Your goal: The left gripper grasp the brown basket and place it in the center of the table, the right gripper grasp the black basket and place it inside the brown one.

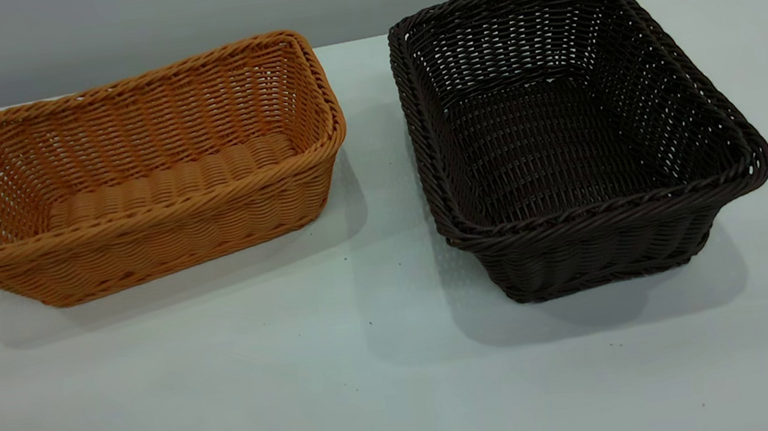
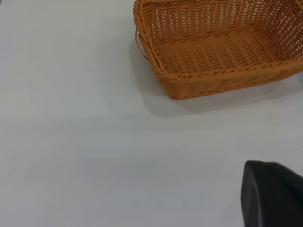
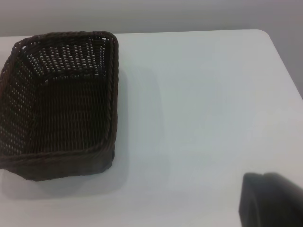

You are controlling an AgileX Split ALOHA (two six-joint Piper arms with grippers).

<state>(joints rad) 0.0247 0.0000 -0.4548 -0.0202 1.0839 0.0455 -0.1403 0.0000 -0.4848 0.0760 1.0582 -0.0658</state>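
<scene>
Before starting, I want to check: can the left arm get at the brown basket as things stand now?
Probably yes. The brown basket stands alone and empty on the table, apart from the black basket. Bare table lies between it and the left claw, and nothing blocks its rim.

The brown basket [image 2: 222, 47] sits upright on the pale tabletop [image 2: 71, 132], its open mouth showing the woven floor and slatted walls. One short end with a small loop handle and one long side face the camera, and a soft shadow lies on the tabletop just beside that long side. Well apart from the basket, a black part of the left claw [image 2: 272, 194] juts in above bare tabletop; its fingers cannot be made out.
</scene>
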